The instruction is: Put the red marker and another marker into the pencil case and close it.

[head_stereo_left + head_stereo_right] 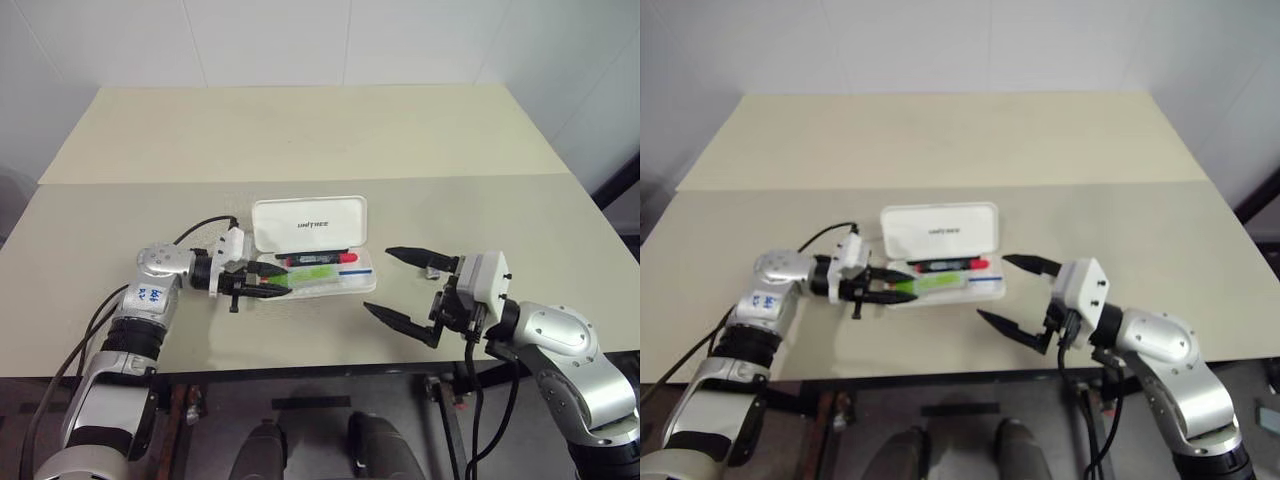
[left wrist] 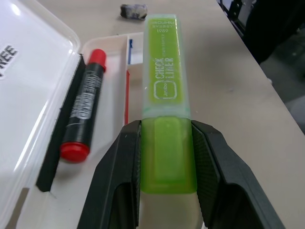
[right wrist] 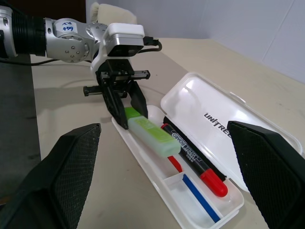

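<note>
Green marker [image 2: 164,90] in left hand [image 2: 164,191], over case [image 2: 102,157]

The pencil case [image 3: 200,112] is white with dark lettering on its lid and thin red and blue stripes in its tray. The red marker [image 3: 193,160] has a black barrel with white print and red ends. The other marker [image 2: 164,102] is lime green, with pale, perhaps white, lettering.

Two markers: one red marker [image 3: 193,160], one green marker [image 2: 165,105]; one pencil case [image 1: 310,225].
</note>
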Tool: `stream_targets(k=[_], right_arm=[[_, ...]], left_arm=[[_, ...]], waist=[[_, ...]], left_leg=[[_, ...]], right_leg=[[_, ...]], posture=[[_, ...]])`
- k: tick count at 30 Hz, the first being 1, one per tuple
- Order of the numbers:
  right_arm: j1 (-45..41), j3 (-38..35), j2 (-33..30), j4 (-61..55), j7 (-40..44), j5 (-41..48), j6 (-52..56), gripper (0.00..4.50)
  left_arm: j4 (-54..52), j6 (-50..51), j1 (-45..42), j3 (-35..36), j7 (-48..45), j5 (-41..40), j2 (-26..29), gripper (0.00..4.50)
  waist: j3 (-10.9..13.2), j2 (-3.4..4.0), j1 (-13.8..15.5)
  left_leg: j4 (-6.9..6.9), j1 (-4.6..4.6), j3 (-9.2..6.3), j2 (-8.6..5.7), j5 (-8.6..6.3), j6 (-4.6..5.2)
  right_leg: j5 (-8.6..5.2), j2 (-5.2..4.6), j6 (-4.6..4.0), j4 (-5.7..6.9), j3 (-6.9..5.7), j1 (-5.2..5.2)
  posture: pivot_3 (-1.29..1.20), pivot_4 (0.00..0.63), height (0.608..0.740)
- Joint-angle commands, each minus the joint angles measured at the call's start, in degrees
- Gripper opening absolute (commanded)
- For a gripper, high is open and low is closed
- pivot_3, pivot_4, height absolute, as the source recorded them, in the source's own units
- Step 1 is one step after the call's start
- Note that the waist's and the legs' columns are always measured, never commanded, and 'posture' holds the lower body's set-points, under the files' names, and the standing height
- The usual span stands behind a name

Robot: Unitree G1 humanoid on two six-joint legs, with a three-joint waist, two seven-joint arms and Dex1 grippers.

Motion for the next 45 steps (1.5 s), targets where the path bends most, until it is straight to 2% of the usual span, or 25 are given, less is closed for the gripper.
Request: stream_targets(k=[1,8,10,18,19,37,45], right_arm=[[0.3,-1.4,-0.3,-2.8,-0.8,0.4,-0.6,4.50],[0.2,-0.9,0.1,-2.7,-1.4,0.3,-0.8,4.50],[0.1,-0.8,0.2,-2.7,-1.4,0.3,-0.8,4.50],[-0.5,-0.2,0.6,-2.3,-1.6,0.2,-0.8,4.50],[-0.6,-0.1,0.7,-2.2,-1.6,0.2,-0.8,4.50],[-1.1,0.2,1.6,-1.9,-1.8,-0.4,-0.5,4.50],[-0.9,0.6,2.0,-1.8,-2.0,-0.5,-0.6,4.50]], left_arm=[[0.3,-1.5,-0.8,-0.5,-0.3,1.1,0.4,1.08],[0.6,-0.1,-0.7,-1.1,1.1,2.7,0.8,1.08],[0.6,0.2,-0.8,-1.2,1.5,2.9,0.9,1.85],[0.6,-1.1,-1.8,-0.7,3.1,2.7,-0.2,4.37],[0.4,-1.2,-1.8,-0.7,3.0,2.3,-0.4,4.46],[-1.7,-5.2,0.1,0.8,-0.1,-2.1,-2.1,4.46],[-9.1,-3.9,5.2,-0.4,-2.2,-4.0,-2.9,4.46]], waist=[[0.0,0.00,0.0],[0.0,0.00,0.0],[0.0,0.00,0.0],[0.0,0.00,0.0],[0.0,0.00,0.1],[0.0,0.00,0.0],[0.0,0.00,0.0]], left_leg=[[0.00,0.00,0.00,0.00,0.00,0.00],[0.00,0.01,0.00,0.00,0.00,0.00],[0.02,0.01,0.00,0.00,0.00,0.00],[0.10,0.05,-0.02,-0.01,0.05,0.07],[0.11,0.05,-0.02,-0.01,0.07,0.08],[0.02,0.02,-0.04,-0.02,0.06,0.07],[-0.02,0.02,-0.03,0.00,0.06,0.07]], right_leg=[[0.00,0.00,0.00,0.00,0.00,0.00],[0.00,0.00,0.00,0.01,0.01,0.00],[0.00,0.00,0.00,0.02,0.00,0.01],[0.05,0.00,-0.03,0.04,0.01,0.07],[0.05,0.00,-0.03,0.04,0.01,0.08],[0.06,0.00,-0.01,-0.02,0.01,0.06],[0.05,0.00,-0.02,-0.03,0.01,0.06]], posture=[[0.00,0.150,0.740],[0.00,0.150,0.740],[0.00,0.150,0.740],[0.00,0.150,0.740],[0.00,0.150,0.740],[0.00,0.150,0.740],[0.00,0.150,0.740]])
